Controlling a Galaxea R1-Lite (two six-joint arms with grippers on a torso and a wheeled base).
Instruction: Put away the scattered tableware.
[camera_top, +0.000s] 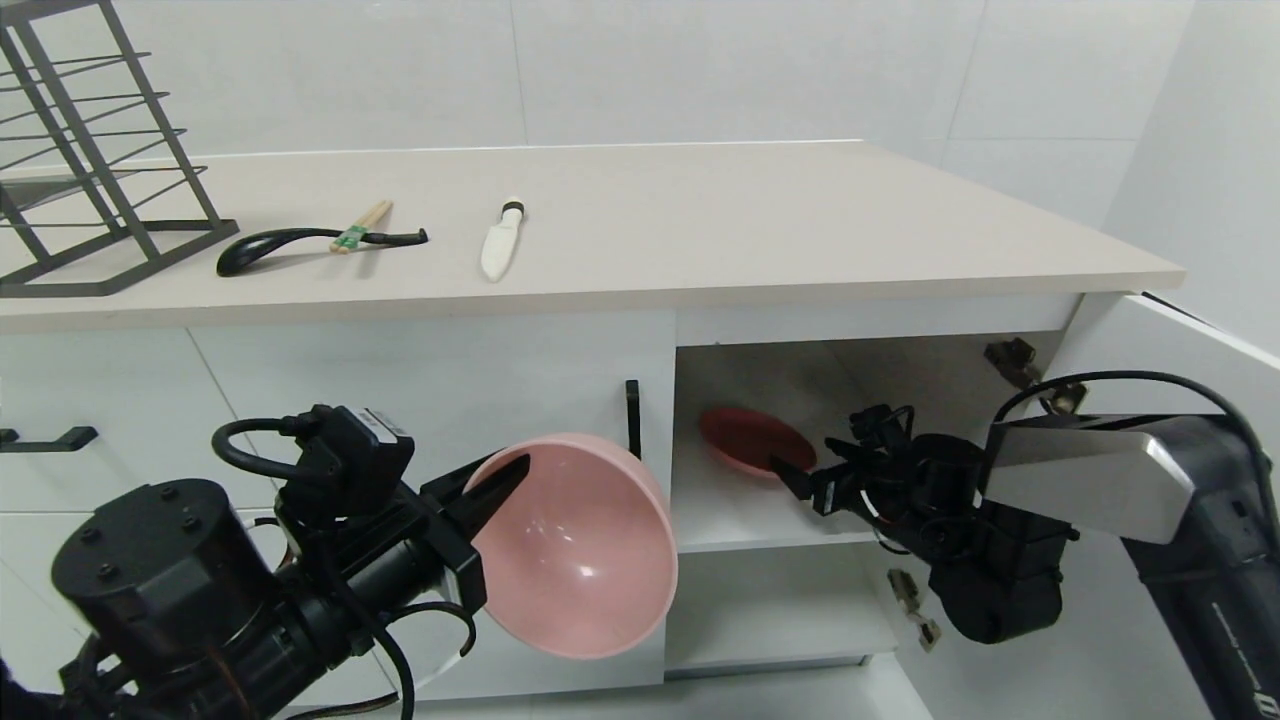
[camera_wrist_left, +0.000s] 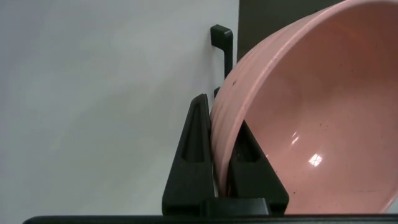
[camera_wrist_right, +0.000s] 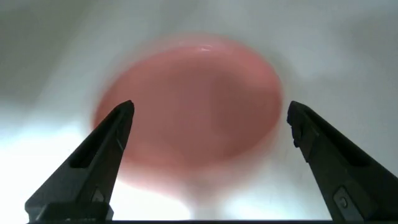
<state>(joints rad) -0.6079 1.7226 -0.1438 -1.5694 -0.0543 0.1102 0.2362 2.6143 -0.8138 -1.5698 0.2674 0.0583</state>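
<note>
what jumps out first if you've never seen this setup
A big pink bowl hangs tilted, pinched by its rim in the left hand, before the closed cabinet door. To its right, the open right hand faces a red plate on the open cabinet's shelf.

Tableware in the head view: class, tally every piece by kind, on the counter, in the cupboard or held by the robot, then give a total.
pink bowl: 1
red plate: 1
black spoon: 1
white knife: 1
chopsticks, counted as one bundle: 1
Total: 5
</note>
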